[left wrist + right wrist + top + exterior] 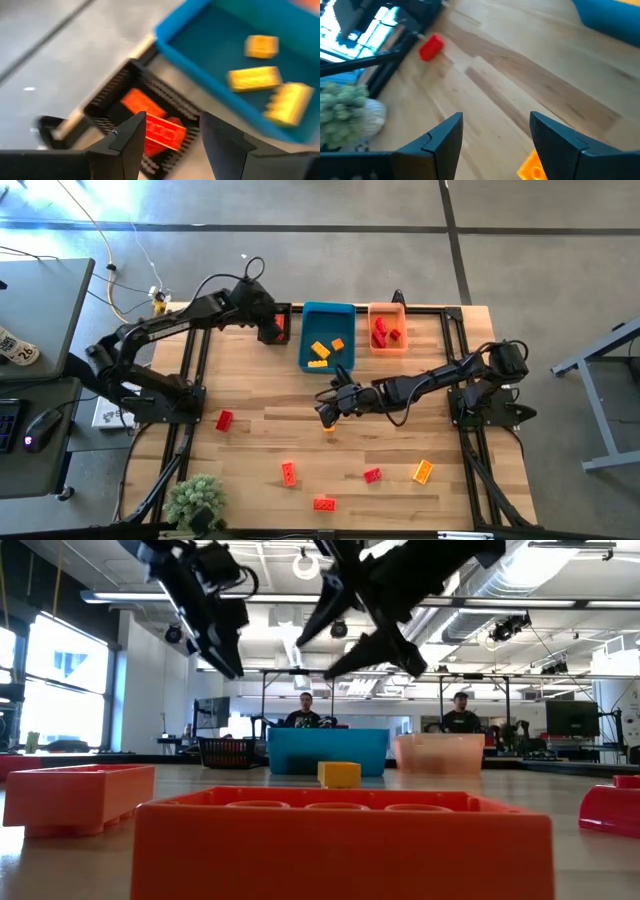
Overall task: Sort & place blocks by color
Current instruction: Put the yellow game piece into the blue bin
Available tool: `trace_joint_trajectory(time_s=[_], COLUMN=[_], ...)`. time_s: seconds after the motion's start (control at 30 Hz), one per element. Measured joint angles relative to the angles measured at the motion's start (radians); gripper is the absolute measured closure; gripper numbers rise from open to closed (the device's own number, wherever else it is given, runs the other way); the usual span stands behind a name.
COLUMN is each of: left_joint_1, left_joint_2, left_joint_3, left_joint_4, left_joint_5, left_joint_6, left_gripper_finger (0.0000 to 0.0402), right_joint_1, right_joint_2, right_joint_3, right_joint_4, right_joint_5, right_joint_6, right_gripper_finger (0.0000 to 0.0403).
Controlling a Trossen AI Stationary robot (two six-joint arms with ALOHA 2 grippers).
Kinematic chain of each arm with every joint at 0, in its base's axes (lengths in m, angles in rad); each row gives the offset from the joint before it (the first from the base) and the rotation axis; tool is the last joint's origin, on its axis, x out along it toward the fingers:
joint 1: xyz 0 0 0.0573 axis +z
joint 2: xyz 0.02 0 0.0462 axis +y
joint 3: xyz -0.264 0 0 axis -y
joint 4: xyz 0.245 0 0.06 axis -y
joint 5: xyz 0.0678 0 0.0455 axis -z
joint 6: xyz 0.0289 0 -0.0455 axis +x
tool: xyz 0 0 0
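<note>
My left gripper (272,327) (172,125) hangs open over the black bin (279,312) at the table's far edge. Orange-red blocks (159,129) lie in that bin below its fingers. My right gripper (329,408) (495,132) is open above the table's middle, over a small yellow-orange block (534,167) (339,773) that rests flat on the wood. The blue bin (304,340) holds yellow-orange blocks (319,350). The orange bin (373,310) holds red blocks (384,331). More blocks lie loose on the near half of the table: red (224,420), two orange-red (288,473) (324,503), red (372,475), yellow-orange (422,471).
A small green plant (195,498) stands at the table's near left corner. The black frame rails (190,380) run along the left and right sides. Bare wood lies between the bins and the loose blocks. Two people sit in the room behind the table (305,712).
</note>
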Motion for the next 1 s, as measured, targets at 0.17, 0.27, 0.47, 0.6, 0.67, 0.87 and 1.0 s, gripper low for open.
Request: trace_joint_trajectory(time_s=[0.17,0.27,0.47,0.6,0.67,0.87,1.0], left_joint_1=[-0.035,-0.058,-0.105,-0.121,-0.131,-0.15,-0.158], left_joint_2=[-0.095,-0.135,-0.175,-0.175,-0.175,-0.175,-0.175], left_joint_3=[0.0,0.0,0.0,0.0,0.0,0.0,0.0], left_joint_4=[-0.082,-0.127,-0.189,-0.206,-0.208,-0.206,-0.206], left_joint_5=[0.168,0.222,0.242,0.242,0.241,0.24,0.239], left_joint_6=[-0.071,-0.109,-0.154,-0.155,-0.155,-0.155,-0.155], left_gripper_finger=[0.0227,0.0227,0.0227,0.0227,0.0227,0.0227,0.0227], right_joint_1=[0.0,-0.006,-0.024,-0.031,-0.031,-0.022,-0.018], right_joint_2=[0.0,-0.001,-0.001,0.007,0.018,0.084,0.123], right_joint_3=[0.071,0.124,0.195,0.206,0.21,0.213,0.213], right_joint_4=[-0.038,-0.124,-0.34,-0.357,-0.358,-0.369,-0.386], right_joint_5=[-0.016,-0.019,-0.038,-0.083,-0.105,-0.168,-0.19], right_joint_6=[-0.083,-0.101,0.003,0.048,0.066,0.141,0.185], right_gripper_finger=[0.0188,0.0188,0.0188,0.0188,0.0188,0.0188,0.0188])
